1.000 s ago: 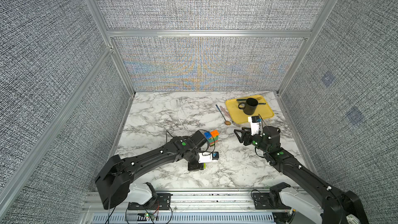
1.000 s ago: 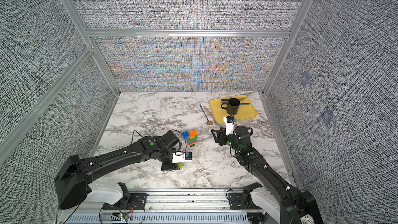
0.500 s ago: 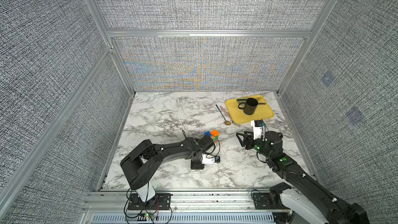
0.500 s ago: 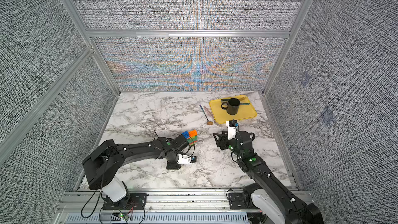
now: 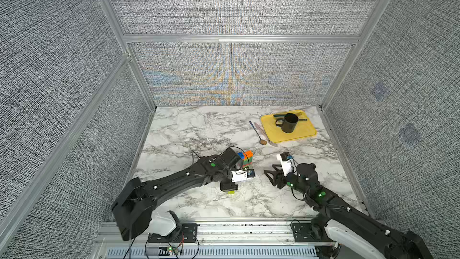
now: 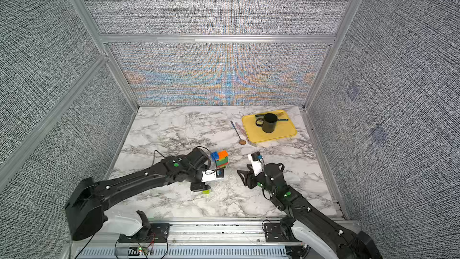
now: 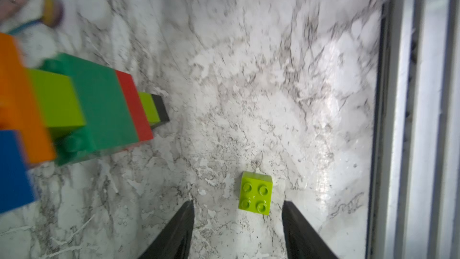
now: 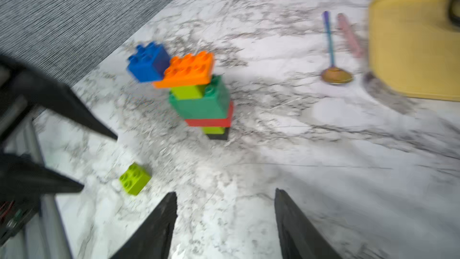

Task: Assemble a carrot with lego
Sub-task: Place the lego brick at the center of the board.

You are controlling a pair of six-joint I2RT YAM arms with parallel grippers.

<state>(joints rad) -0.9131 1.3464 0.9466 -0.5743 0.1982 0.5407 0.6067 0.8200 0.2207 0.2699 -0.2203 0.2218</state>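
Near the carrot [image 8: 200, 95], upright on its black tip, we note a loose lime brick [image 7: 255, 193] by the released left hand [image 7: 238, 203]; right hand [image 8: 225, 191] released, empty. Top-heavy carrot may topple when pressed.

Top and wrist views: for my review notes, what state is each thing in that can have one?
carrot: standing upright on its black tip, untouched.
left gripper: open, empty.
right gripper: open, empty.
lime brick: loose, studs up, on the table below the left gripper's jaws, not gripped.
black mug: upright on the yellow tray.
spoon: lying flat beside the tray.
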